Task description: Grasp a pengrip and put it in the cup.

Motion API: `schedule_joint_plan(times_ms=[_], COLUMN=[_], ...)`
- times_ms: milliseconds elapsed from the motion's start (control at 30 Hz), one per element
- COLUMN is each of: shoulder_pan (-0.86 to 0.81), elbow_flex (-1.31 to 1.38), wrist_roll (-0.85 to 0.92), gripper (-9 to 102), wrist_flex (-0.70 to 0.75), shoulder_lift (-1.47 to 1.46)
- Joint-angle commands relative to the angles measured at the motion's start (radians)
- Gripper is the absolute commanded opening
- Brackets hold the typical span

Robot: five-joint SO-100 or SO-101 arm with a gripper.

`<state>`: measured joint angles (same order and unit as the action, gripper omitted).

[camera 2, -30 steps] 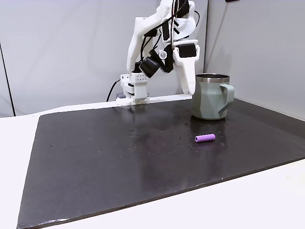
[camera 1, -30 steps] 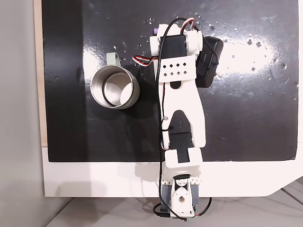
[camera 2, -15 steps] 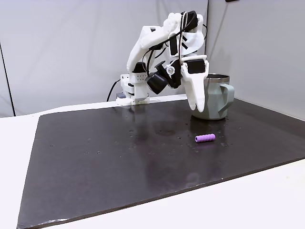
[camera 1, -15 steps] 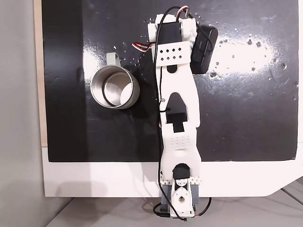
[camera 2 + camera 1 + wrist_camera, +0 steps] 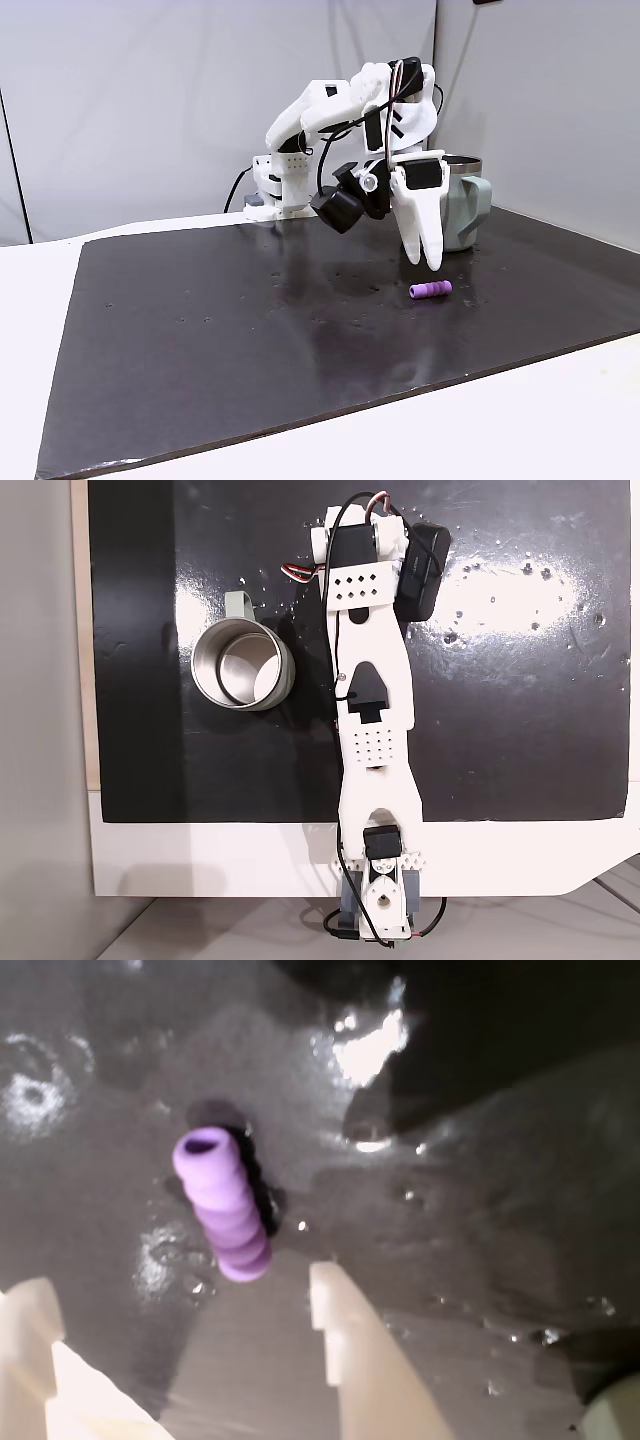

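The pengrip (image 5: pixel 430 290) is a small purple ribbed tube lying on its side on the black mat, in front of the cup (image 5: pixel 467 208). My gripper (image 5: pixel 424 264) points down just above it, a little to its left in that fixed view. In the wrist view the pengrip (image 5: pixel 222 1206) lies just beyond my gripper (image 5: pixel 180 1305), in line with the gap between the open white fingers (image 5: pixel 335 1325). Nothing is held. Seen from above, the cup (image 5: pixel 243 665) stands upright left of the arm with its handle toward the top, and the arm's wrist (image 5: pixel 360 560) covers the pengrip.
A black mat (image 5: pixel 520 700) covers most of a white table (image 5: pixel 200 860). The arm's base (image 5: pixel 280 185) sits at the mat's far edge. A black camera body (image 5: pixel 420 570) hangs beside the wrist. Grey walls stand close behind the cup.
The arm has stretched out across the mat and the gripper has dropped from beside the cup's rim to just above the pengrip. Cup and pengrip have not moved.
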<state>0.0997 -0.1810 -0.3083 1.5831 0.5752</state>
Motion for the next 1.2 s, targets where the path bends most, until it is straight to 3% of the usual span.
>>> schedule_joint_plan(times_ms=[0,600,900,1167], shoulder_pan=[-0.003,0.002,-0.008,-0.009], elbow_flex=[0.084,0.172,0.186,0.225], wrist_roll=[0.014,0.015,0.012,0.012], gripper=[24,20,2,0], wrist_flex=[-0.025,-0.092,-0.091,-0.051], shoulder_lift=[-0.011,-0.178,-0.218,-0.213])
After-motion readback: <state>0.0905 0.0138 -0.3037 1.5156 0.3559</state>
